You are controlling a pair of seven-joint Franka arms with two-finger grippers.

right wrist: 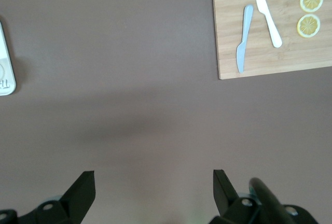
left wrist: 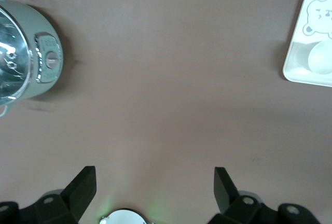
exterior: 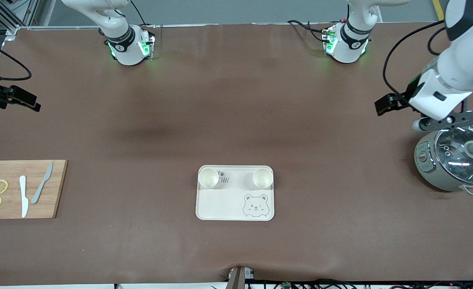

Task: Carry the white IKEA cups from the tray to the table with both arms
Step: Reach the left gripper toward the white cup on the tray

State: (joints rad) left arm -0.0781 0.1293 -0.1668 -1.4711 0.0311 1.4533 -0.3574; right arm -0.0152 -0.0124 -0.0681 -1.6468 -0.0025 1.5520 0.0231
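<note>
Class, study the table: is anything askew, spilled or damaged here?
Nothing stands out. Both white cups stand upright on the bear tray, along the edge farther from the front camera. Nothing is spilled. The left tool and right tool are open over bare table, holding nothing.

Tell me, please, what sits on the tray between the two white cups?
Nothing: between the two cups only bare tray with printed lettering shows in the front view.

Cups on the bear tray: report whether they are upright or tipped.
Upright. Both white cups stand on the bear tray, round rims facing up and open insides showing.
</note>
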